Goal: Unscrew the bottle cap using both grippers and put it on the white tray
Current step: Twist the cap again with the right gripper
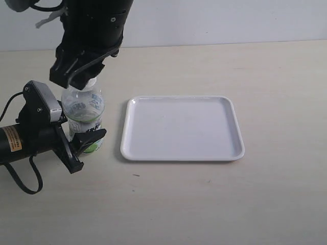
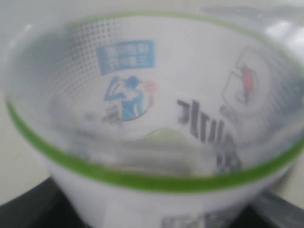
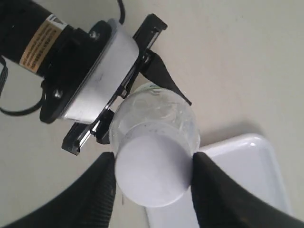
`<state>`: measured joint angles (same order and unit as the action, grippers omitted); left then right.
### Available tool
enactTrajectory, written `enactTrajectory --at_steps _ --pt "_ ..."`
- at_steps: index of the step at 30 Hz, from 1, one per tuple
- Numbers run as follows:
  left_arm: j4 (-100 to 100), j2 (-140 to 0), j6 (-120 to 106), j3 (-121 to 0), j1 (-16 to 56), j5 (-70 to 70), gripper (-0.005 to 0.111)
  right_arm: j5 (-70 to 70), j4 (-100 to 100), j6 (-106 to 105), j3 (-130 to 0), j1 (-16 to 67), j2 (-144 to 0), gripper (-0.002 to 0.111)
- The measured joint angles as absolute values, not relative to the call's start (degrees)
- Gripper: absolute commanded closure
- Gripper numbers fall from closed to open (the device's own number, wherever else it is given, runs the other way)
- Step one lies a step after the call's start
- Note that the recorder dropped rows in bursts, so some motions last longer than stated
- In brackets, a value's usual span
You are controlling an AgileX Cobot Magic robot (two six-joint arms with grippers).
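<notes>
A pale beige table (image 1: 265,204) with a matte, even top runs from the near edge of the scene to the far side, where it ends in a straight line. A white tray (image 1: 183,127) lies flat on it about the middle. The tray is glossy and rectangular, with rounded corners and a low raised rim, and its long sides run left to right. A thin soft shadow follows its near rim. A bottle (image 1: 84,109) of clear plastic with a white-and-green label stands upright on the table left of the tray, near its left rim but apart from it. A few small dark specks (image 1: 135,175) dot the bare surface nearer than the tray's near-left corner.
</notes>
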<state>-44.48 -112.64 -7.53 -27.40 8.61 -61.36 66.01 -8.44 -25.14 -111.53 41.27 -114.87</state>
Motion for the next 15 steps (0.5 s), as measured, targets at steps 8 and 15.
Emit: enactTrajectory --at_steps 8,15 --pt "-44.58 -112.64 -7.53 -27.4 8.61 -61.36 0.107 66.01 -8.91 -45.44 -111.53 41.27 -114.87 0.108" --pt "-44.58 -112.64 -7.53 -27.4 8.61 -61.36 0.107 65.68 -8.91 -62.11 -111.53 41.27 -114.76 0.108"
